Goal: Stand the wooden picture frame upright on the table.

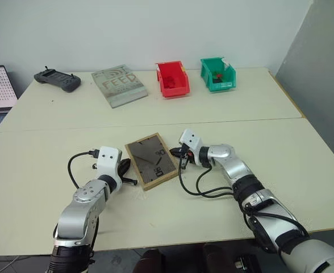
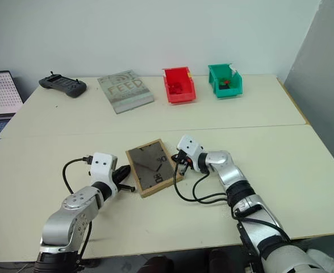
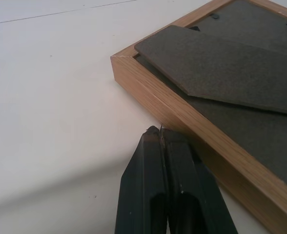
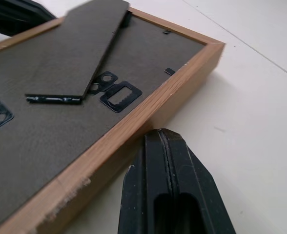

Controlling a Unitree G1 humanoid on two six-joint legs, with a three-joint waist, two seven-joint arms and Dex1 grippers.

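Your closed left hand (image 1: 127, 172) and right hand (image 1: 175, 152) flank the face-down wooden picture frame (image 1: 151, 160); it looks light and stiff, so grip its edges.

A lab or test room is suggested: a plain cream desk (image 1: 269, 114) set against a bare white wall, with red (image 1: 172, 79) and green parts bins (image 1: 217, 74) and a handheld controller (image 1: 57, 79) placed along its far edge.

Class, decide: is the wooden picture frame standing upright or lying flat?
Lying flat: the wooden picture frame rests back-up on the table, its stand facing upward.
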